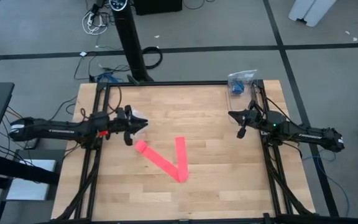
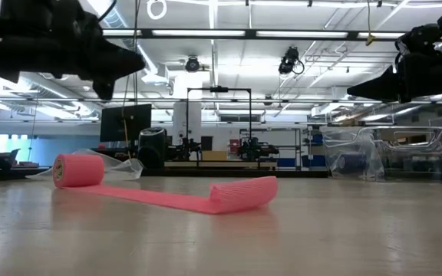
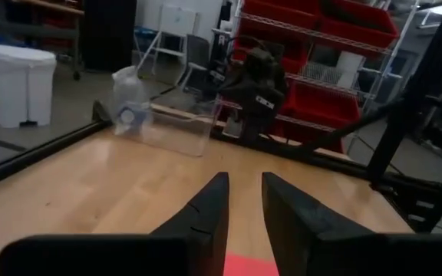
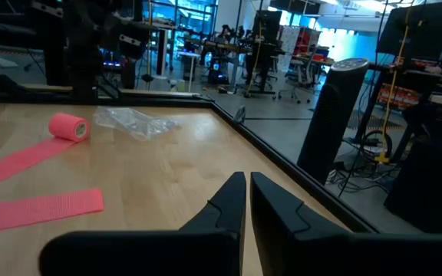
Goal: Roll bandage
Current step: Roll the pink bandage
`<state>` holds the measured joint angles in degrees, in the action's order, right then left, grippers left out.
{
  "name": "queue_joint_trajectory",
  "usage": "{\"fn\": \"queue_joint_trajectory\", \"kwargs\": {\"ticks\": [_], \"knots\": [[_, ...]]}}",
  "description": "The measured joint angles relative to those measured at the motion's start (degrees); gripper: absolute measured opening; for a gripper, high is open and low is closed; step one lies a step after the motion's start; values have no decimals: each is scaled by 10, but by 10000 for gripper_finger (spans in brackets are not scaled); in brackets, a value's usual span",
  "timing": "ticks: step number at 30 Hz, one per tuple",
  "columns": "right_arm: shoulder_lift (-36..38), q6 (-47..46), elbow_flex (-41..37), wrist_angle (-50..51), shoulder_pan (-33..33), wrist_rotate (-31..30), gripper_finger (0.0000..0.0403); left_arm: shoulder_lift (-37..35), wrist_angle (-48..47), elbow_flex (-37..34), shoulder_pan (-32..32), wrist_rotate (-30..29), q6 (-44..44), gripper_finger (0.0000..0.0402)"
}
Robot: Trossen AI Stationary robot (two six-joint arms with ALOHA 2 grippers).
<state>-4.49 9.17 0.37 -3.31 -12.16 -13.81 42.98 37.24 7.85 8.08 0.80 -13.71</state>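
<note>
The bright pink bandage (image 1: 166, 163) lies flat on the wooden table in a V shape, folded over at its near bend (image 1: 182, 176). Its rolled end (image 1: 140, 147) rests on its side at the left, and it also shows in the low view (image 2: 79, 170) and the right wrist view (image 4: 69, 126). My left gripper (image 1: 145, 122) hovers above the table just beyond the roll, slightly open and empty (image 3: 244, 178). My right gripper (image 1: 230, 114) hovers at the right side of the table, shut and empty (image 4: 248, 176).
A clear wrinkly plastic bag (image 4: 133, 119) lies on the table beside the roll, under my left gripper. A transparent plastic container (image 1: 241, 82) stands at the far right corner. Black frame rails (image 1: 98, 155) run along both side edges of the table.
</note>
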Motion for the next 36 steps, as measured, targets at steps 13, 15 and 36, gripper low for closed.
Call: {"fn": "queue_joint_trajectory", "kwargs": {"ticks": [13, 15, 36], "knots": [[0, 0, 0, 0, 0, 0, 23, 289, 38, 140, -25, 40, 17, 87], [0, 0, 0, 0, 0, 0, 23, 333, 11, 172, -27, 35, 29, 87], [0, 0, 0, -11, 0, 0, 23, 616, -264, 420, -12, 20, 118, 83]]}}
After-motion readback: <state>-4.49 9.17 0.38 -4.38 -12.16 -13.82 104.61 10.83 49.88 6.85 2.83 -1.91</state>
